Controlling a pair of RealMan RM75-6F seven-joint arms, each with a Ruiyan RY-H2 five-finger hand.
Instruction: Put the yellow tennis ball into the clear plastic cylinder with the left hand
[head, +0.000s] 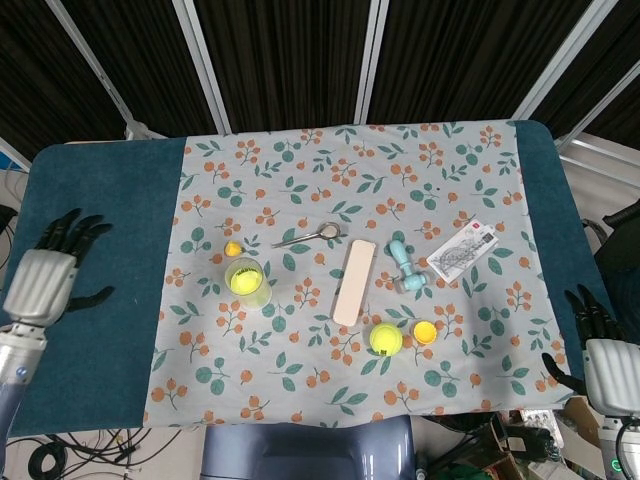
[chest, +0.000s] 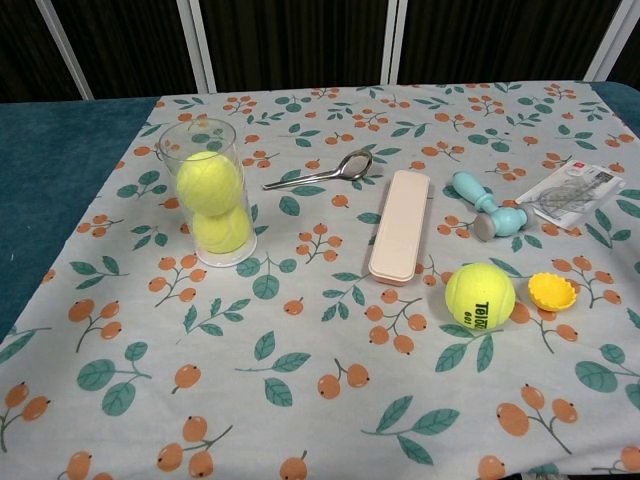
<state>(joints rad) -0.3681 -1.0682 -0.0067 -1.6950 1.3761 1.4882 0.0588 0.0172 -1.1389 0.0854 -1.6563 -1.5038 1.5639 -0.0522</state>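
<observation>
The left hand (head: 45, 283) hangs over the bare teal strip at the table's left edge, fingers spread and holding nothing, well apart from everything on the cloth. Toward the left edge of the flowered tablecloth (chest: 300, 400) stands the clear plastic cylinder (chest: 208, 190), upright, with two yellow tennis balls (chest: 208, 182) stacked inside it (the upper one sits below the rim). Just beyond it in the head view lies a small yellow piece (head: 232, 249), too small to make out. A metal spoon (chest: 322, 171) lies flat toward the far edge, between the cylinder and a long pink case (chest: 400, 224) near the middle of the cloth. Right of the case rests a light blue dumbbell-shaped toy (chest: 487, 207), and farther right, toward the right edge, a clear packet with printed paper (chest: 570, 194). Nearer the front edge, another tennis ball (chest: 479, 295) sits loose on the cloth with a small yellow cup-shaped mould (chest: 552, 291) just beside it on its right. The table (head: 100, 200) is covered in teal fabric under the cloth; black curtains with white rails (head: 280, 60) hang behind its far edge. The right hand (head: 605, 350) shows only at the front right corner, reaching over the table's edge, fingers apart and empty.
</observation>
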